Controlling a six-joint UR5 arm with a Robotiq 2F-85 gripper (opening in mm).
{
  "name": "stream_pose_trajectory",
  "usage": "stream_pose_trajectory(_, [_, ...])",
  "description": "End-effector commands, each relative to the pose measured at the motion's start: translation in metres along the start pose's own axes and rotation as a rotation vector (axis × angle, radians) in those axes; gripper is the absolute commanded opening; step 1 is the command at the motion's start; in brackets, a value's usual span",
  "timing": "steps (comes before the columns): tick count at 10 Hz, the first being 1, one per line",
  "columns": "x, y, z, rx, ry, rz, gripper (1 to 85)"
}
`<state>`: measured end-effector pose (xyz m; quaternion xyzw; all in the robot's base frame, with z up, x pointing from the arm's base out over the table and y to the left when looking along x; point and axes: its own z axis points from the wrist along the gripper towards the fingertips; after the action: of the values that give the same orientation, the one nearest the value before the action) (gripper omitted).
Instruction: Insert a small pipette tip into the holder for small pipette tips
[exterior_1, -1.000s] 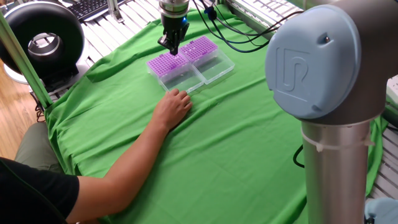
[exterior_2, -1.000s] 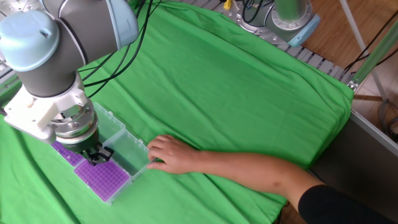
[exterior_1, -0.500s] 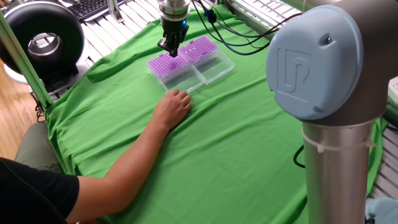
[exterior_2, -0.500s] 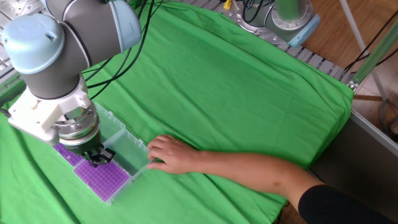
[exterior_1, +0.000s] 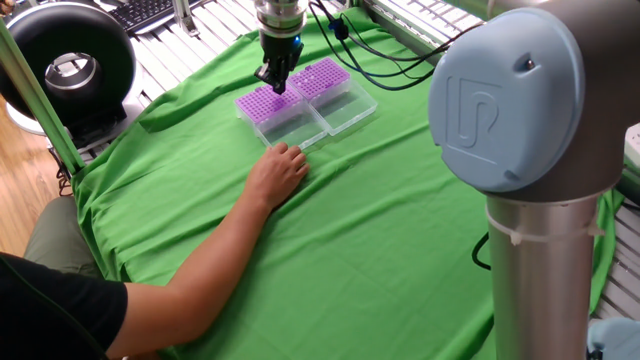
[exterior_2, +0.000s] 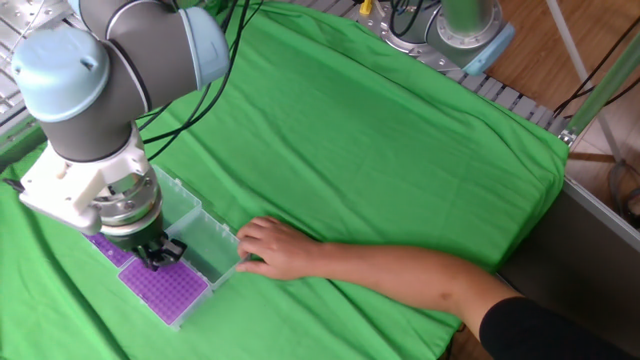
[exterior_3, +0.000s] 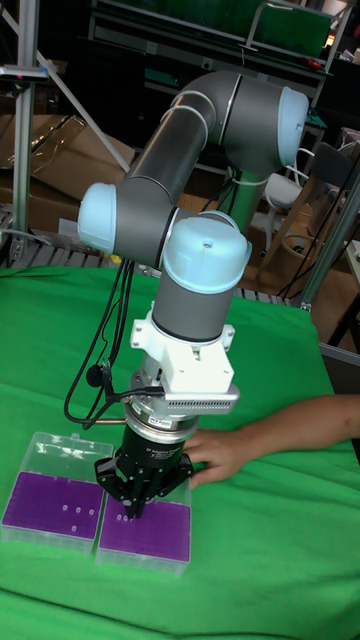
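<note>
Tall fixed view, lower left: a clear box with a purple tip rack (exterior_3: 55, 502) lies on the green cloth (exterior_3: 270, 560). Just to its right sits the second purple holder (exterior_3: 148, 528), and the gripper (exterior_3: 136, 513) points straight down onto it, fingers drawn close together; whether a small pipette tip is pinched there is too small to tell. Right of the gripper, a person's hand (exterior_3: 225, 452) rests on the cloth beside the holder's clear tray, forearm running off the right edge.
</note>
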<state>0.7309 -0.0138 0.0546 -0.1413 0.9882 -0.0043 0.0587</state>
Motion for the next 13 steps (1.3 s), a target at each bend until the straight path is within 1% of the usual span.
stream_pose_trajectory(1, [0.002,0.000,0.000,-0.010,0.003,-0.027,22.0])
stream_pose_trajectory(3, [0.002,-0.001,-0.002,-0.015,0.003,-0.032,22.7])
stream_pose_trajectory(4, [0.002,-0.007,-0.005,-0.014,0.010,-0.046,22.3])
stream_pose_trajectory(6, [0.003,-0.025,-0.013,-0.008,0.020,-0.097,21.7])
stream_pose_trajectory(8, [0.004,-0.045,-0.016,-0.021,0.017,-0.136,21.3])
stream_pose_trajectory(10, [0.010,-0.061,-0.017,-0.033,0.016,-0.164,21.3])
stream_pose_trajectory(13, [0.022,-0.073,-0.011,-0.060,0.015,-0.195,22.0])
